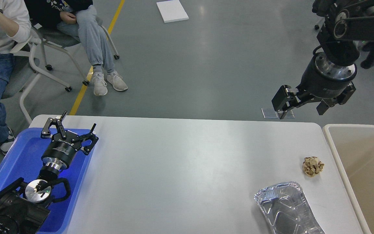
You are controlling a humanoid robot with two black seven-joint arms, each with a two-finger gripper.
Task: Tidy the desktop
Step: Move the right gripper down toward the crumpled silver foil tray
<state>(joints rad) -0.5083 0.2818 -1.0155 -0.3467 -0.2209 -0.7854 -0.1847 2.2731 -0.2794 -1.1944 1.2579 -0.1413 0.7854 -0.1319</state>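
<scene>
The desktop (180, 169) is a wide white-grey tabletop. A crumpled brown paper ball (313, 166) lies near its right edge. A crushed aluminium foil tray (286, 208) lies at the front right. My right gripper (302, 109) is open and empty, held high above the table's far right corner, well behind the paper ball. My left gripper (76, 123) is open and empty over the far end of the blue tray (8, 162) at the left.
A beige bin with a white rim (333, 152) stands against the table's right edge. People sit on wheeled chairs (41, 61) beyond the far left corner. A white board (172, 11) lies on the floor.
</scene>
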